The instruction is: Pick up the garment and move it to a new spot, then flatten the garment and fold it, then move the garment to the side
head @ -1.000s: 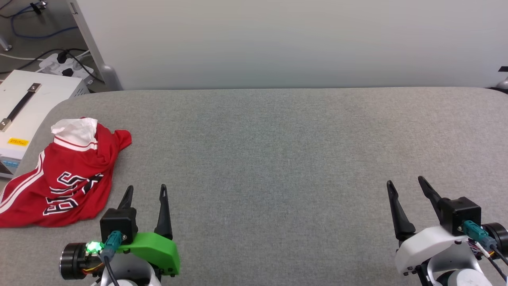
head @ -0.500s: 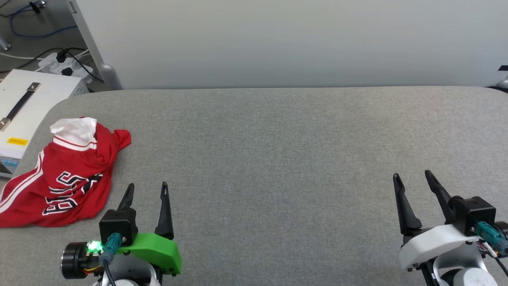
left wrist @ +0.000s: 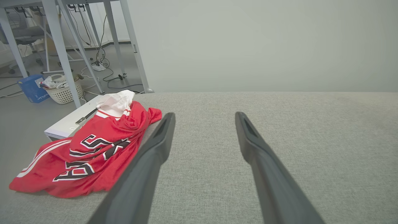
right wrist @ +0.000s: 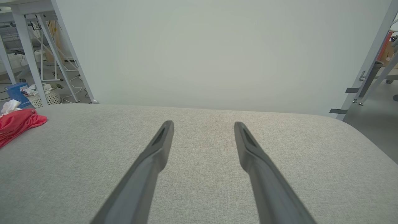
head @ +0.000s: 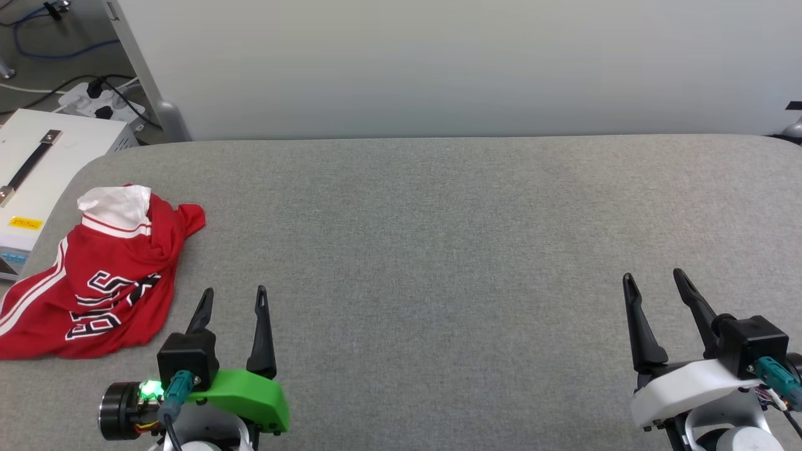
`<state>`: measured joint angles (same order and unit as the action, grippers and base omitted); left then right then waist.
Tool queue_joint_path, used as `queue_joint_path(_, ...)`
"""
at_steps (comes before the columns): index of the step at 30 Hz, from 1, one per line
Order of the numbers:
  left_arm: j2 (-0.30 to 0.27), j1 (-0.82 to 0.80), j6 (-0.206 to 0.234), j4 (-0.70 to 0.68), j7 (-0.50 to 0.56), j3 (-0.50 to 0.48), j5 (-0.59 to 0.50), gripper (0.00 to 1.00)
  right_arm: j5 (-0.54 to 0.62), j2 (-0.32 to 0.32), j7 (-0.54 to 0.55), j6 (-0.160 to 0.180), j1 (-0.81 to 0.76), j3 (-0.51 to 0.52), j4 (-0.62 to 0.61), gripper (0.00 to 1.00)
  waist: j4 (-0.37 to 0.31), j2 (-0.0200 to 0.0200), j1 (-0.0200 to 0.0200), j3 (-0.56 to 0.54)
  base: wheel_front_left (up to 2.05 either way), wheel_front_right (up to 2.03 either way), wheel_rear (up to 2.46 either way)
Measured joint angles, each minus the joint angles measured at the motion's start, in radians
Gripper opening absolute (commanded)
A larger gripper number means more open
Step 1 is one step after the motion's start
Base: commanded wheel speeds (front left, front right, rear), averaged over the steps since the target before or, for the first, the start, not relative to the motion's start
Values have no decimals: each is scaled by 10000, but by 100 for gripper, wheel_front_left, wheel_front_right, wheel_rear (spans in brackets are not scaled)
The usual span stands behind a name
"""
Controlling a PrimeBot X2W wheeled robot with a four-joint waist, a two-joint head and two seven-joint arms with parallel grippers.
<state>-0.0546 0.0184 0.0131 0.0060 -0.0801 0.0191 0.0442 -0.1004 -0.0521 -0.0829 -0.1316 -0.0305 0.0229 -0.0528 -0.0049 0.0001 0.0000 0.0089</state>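
The garment (head: pixel 103 282) is a red shirt with a white sleeve, white stripes and black white-outlined lettering, lying crumpled at the left edge of the grey table (head: pixel 438 238). In the left wrist view the garment (left wrist: pixel 90 149) lies left of the fingers. My left gripper (head: pixel 235 294) stands open just right of the garment, apart from it, nothing between its fingers. My right gripper (head: pixel 655 279) is open at the lower right over bare cloth. The right wrist view catches a corner of the garment (right wrist: pixel 17 124) at far left, and the right gripper (right wrist: pixel 203 124) open.
A white box with a black handle (head: pixel 37 169) sits off the table's left edge beside the garment. Cables and a power strip (head: pixel 100 100) lie on the floor behind it. A pale wall (head: pixel 463 62) backs the table's far edge.
My right gripper has risen a little. The left gripper has barely moved. The garment lies as before.
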Motion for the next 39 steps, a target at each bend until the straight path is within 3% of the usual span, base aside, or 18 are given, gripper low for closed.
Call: queue_joint_path(39,0,0,56,328,-807,178,378,100,-328,2,-803,0,-309,63,-171,100,-14,0,0,199,0,0,0)
